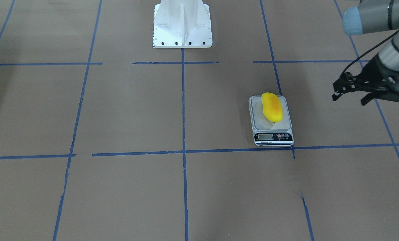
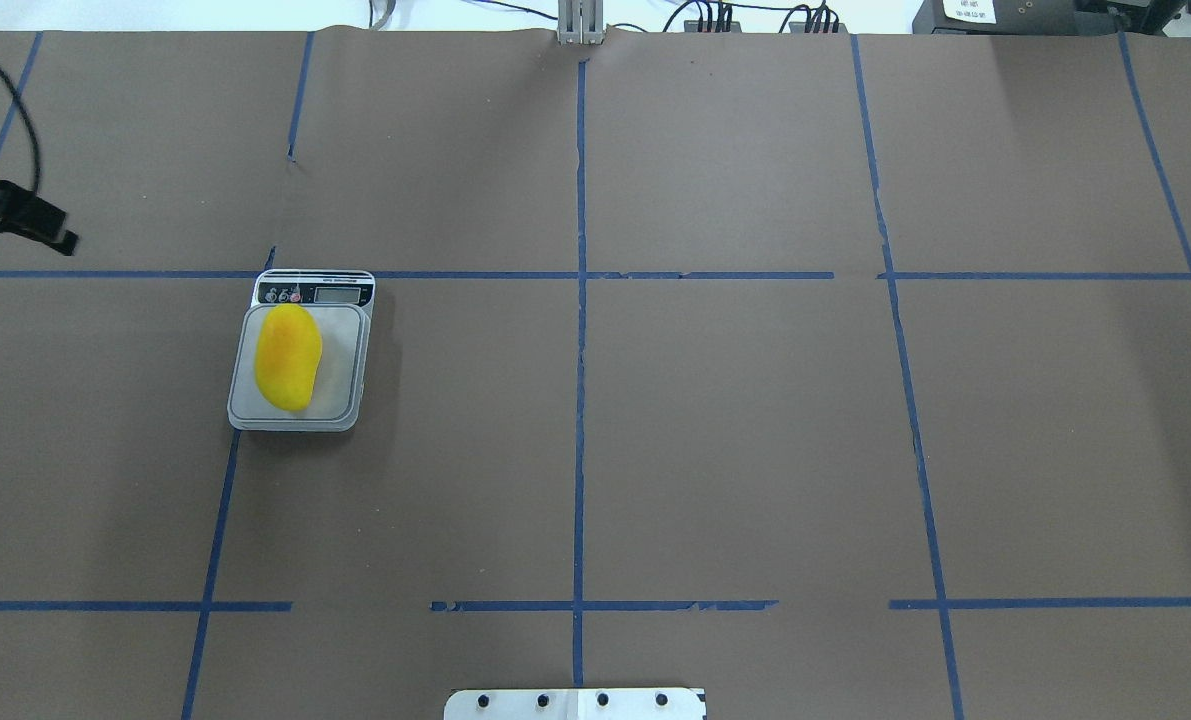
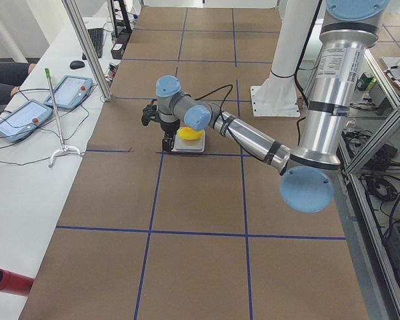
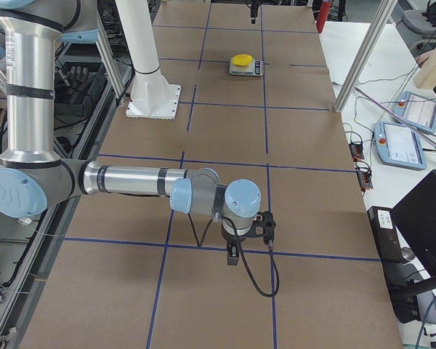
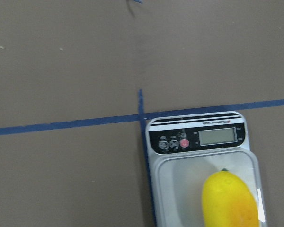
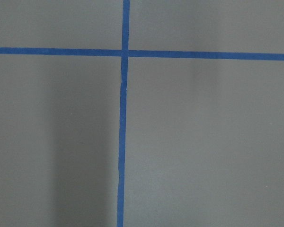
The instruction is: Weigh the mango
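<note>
Lying lengthwise on the scale (image 1: 272,137): mango (image 1: 272,107).

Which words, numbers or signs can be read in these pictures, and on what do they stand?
Nothing reads clearly.
On the scale, the display: no digits legible.
The small print above it: blurred.
The arm label on the left arm: too small.
The box label beyond the table: too small.

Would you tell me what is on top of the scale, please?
Only the mango lies on the scale, nothing else touching it. The patch beneath it is hidden; the display shows no legible reading.
</note>
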Tool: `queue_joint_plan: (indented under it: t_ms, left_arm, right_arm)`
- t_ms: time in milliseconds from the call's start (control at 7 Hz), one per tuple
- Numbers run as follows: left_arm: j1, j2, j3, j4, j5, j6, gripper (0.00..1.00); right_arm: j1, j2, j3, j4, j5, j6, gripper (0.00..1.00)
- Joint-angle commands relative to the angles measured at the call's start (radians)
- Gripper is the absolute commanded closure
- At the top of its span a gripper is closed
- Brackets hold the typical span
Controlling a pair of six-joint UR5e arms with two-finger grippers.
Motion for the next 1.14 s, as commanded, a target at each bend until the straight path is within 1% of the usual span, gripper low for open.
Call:
queue_joint_plan:
  t_ms: [0, 143, 286, 429, 1000]
  left_arm:
    - [-0.253, 0.097, 0.067, 0.059, -0.003, 0.399, 0.0]
    - [-0.34, 0.086, 0.128, 0.119, -0.002, 0.544, 0.0]
    - [-0.432, 0.085, 0.19, 0.125, -0.002, 0.632, 0.0]
    - [-0.453, 0.082, 0.205, 0.128, 0.001, 0.634, 0.0]
    - [-0.455, 0.077, 0.204, 0.13, -0.003, 0.64, 0.0]
  right_arm:
    - [0.0, 0.0, 0.0, 0.0, 0.0, 0.0, 0.0]
    - [0.0, 0.0, 0.0, 0.0, 0.0, 0.0, 0.0]
    - [0.0, 0.0, 0.0, 0.0, 0.0, 0.0, 0.0]
    - [0.0, 0.0, 0.0, 0.0, 0.0, 0.0, 0.0]
    - [0.0, 0.0, 0.0, 0.0, 0.0, 0.0, 0.0]
